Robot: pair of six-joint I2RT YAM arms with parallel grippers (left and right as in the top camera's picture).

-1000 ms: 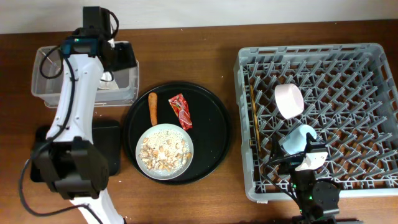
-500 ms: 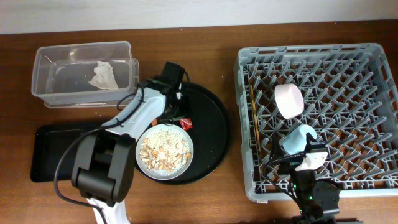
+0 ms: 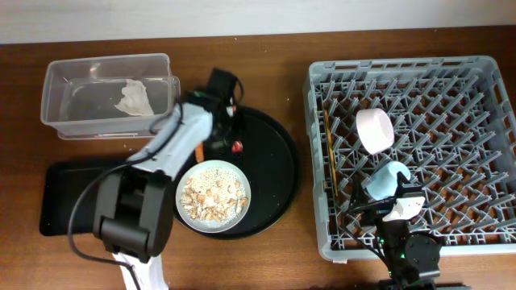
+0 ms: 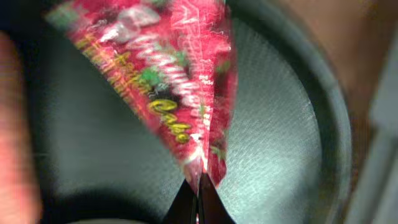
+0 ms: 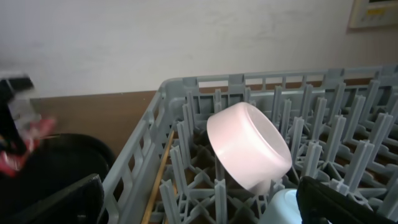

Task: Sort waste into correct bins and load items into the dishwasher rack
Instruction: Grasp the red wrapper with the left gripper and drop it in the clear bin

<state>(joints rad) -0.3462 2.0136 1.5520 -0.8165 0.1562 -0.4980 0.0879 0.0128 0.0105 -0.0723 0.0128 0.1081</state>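
Observation:
My left gripper (image 4: 199, 190) is shut on the lower tip of the red wrapper (image 4: 168, 81), just above the round black tray (image 3: 274, 173). In the overhead view only a bit of the wrapper (image 3: 236, 147) shows by the left gripper (image 3: 232, 145), and the arm hides part of the carrot. The plate (image 3: 214, 195) holds beige food scraps. Crumpled tissue (image 3: 133, 98) lies in the clear tub (image 3: 64, 76). The rack (image 3: 314, 105) holds the white bowl (image 3: 375, 129), the blue cup (image 3: 389, 177) and the chopsticks (image 3: 326, 161). My right gripper (image 5: 199, 182) is open over the rack, with nothing in it.
The flat black tray (image 3: 72, 201) lies at the front left, partly under my left arm. The clear tub stands behind it. Bare wooden table separates the round tray from the rack's left wall (image 5: 140, 162).
My left arm swung from the clear tub to the round tray and shut on the red wrapper. The tissue now shows in the tub. The right arm has not moved.

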